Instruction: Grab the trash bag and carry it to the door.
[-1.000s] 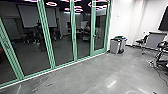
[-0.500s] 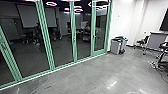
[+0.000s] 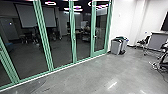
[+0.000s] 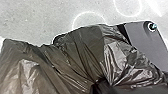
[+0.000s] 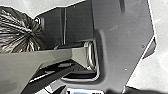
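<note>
The dark, shiny trash bag (image 4: 80, 52) spreads wide in the left wrist view, its plastic creased and drawn together at the left gripper (image 4: 100, 85), which is shut on it. Part of the same bag (image 5: 18, 31) shows in the right wrist view with folds gathered to a knot-like point, beside the robot's dark base. In the head view a green-framed glass door (image 3: 100, 30) with a handle stands at the right end of a glass wall.
Grey bins (image 3: 116, 47) stand against the white wall just right of the glass. Farther right are a chair (image 3: 143, 42), a grey desk (image 3: 158, 41) and a cable on the floor (image 3: 82, 75). The glass wall's base runs along the left.
The head camera has moved slightly with the robot; the near glass frames have slid left in the picture and the bins a little right.
</note>
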Robot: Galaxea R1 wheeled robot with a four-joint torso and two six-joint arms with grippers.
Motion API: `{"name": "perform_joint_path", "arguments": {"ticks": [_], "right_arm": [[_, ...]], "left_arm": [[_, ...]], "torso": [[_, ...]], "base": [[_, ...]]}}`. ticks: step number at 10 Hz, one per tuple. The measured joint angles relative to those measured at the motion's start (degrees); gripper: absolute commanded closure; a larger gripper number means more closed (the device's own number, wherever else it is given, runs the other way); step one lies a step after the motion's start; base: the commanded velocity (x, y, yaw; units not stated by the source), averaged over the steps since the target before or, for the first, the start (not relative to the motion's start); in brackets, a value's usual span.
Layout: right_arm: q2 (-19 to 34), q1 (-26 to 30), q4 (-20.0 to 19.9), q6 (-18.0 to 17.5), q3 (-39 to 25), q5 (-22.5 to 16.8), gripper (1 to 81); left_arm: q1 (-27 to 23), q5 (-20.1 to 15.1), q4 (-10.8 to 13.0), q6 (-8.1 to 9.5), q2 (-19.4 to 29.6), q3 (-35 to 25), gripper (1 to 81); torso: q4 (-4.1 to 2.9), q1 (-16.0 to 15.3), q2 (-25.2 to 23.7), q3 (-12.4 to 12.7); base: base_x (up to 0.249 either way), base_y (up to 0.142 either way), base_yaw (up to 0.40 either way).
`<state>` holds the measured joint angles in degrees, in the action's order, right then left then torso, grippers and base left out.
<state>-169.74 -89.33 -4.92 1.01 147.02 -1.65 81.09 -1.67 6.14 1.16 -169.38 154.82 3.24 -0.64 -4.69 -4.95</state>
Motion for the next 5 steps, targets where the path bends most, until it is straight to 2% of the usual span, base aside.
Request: {"name": "perform_joint_path", "arguments": {"ticks": [5], "right_arm": [[0.1,0.1,0.0,0.0,0.0,0.0,1.0]], "left_arm": [[0.0,0.0,0.0,0.00,-0.1,0.0,81.1]], "torso": [[0.00,0.0,0.0,0.0]], "base": [[0.135,-0.067,0.000]]}}
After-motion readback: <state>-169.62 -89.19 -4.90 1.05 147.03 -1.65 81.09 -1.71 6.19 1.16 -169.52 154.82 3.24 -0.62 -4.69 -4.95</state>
